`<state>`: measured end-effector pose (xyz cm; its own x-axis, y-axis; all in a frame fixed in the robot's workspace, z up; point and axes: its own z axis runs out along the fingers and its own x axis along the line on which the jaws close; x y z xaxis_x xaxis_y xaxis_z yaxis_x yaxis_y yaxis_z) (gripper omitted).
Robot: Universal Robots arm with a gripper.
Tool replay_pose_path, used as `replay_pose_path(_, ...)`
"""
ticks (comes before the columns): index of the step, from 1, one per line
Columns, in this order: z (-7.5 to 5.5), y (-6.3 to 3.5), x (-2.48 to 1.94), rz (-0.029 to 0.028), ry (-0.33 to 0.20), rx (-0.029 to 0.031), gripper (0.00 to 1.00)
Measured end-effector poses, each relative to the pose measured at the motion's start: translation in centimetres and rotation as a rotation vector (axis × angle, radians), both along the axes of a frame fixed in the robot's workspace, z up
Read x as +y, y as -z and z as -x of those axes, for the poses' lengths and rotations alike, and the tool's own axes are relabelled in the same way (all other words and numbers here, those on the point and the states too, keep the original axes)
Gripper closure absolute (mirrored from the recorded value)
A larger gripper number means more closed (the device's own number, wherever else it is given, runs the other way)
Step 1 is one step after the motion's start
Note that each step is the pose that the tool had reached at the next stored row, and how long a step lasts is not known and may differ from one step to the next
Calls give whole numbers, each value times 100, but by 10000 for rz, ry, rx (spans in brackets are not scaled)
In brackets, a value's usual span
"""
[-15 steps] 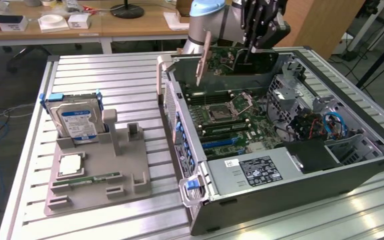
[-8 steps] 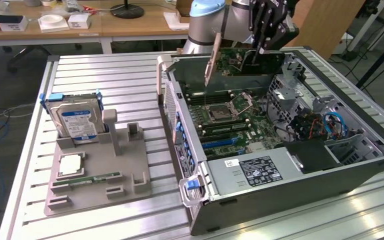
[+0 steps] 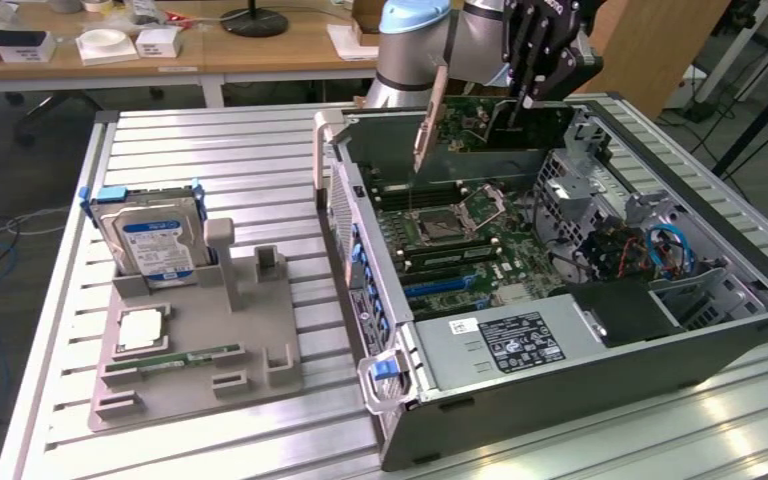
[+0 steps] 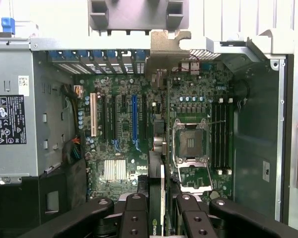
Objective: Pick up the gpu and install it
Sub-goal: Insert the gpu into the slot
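Observation:
My gripper [image 3: 528, 97] is shut on the top edge of the gpu [image 3: 471, 125], a thin card with a green board face and a brownish metal bracket on the end toward the exterior view's left. The card hangs upright above the far end of the open computer case [image 3: 744, 300], clear of the motherboard [image 3: 471, 245]. In the wrist view the gpu [image 4: 162, 183] appears edge-on between the two black fingers [image 4: 134, 218] of the gripper [image 4: 162, 212]. It lines up between the expansion slots, one of them blue [image 4: 134, 116], and the empty CPU socket [image 4: 191, 144].
A grey fixture [image 3: 244, 375] at the exterior view's left holds a hard drive [image 3: 155, 240], a processor chip [image 3: 141, 330] and a green memory stick [image 3: 171, 360]. The power supply [image 3: 518, 340] fills the case's near end. Drive cage and cables [image 3: 651, 250] sit at the right.

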<state>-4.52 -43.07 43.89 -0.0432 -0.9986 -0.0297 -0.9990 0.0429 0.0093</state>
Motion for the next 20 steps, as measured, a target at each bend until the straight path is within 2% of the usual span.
replay_pose_path(8,0,2,0,0,0,0,74)
replay_pose_path(12,2,50,0,0,-1,-91,74)
replay_pose_path(20,11,132,0,-2,3,-103,74)
